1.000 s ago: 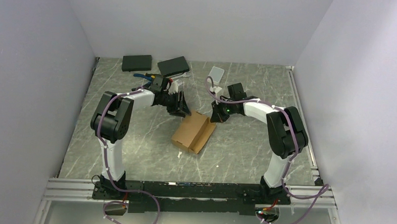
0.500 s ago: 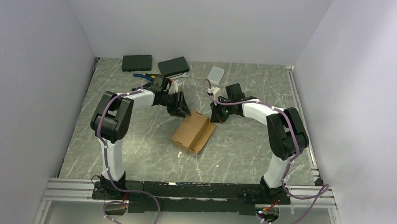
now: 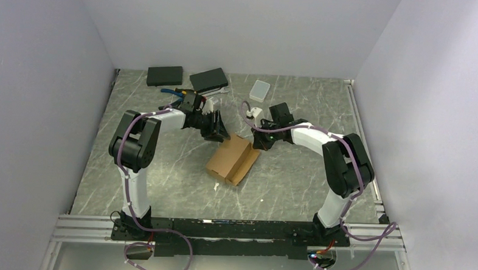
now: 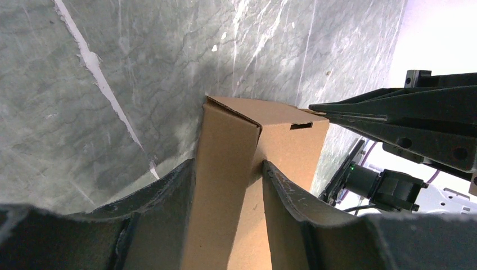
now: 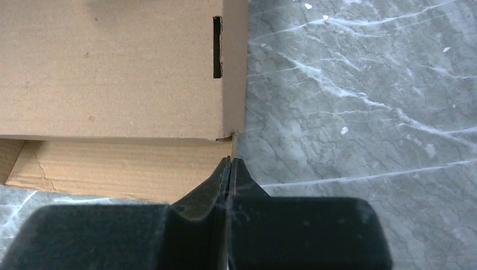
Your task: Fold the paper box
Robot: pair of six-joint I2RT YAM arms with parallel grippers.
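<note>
**Top external: box mid-desk, both tools at its far end**

Top external view hides the tips of the right tool behind its wrist. The left tool (image 3: 218,131) and right tool (image 3: 259,141) meet the far edge of the box (image 3: 232,159), and the jaws can't be read there.

Left wrist view cuts off the box's near part. The fingers (image 4: 169,208) straddle a raised cardboard section that fills the gap, with the jaws roughly halfway apart and gripping it. The right tool comes in from the right, its tip at the slotted panel.

Right wrist view shows the right tool fully closed and pinching the thin edge of the box's flap, tips at the box's corner.

The box lies partly folded in the middle of the desk (image 3: 296,174), with a flap splayed on its right side. Two black boxes (image 3: 165,76) (image 3: 208,79) and a white case (image 3: 260,90) sit at the back, well apart from the box.
</note>
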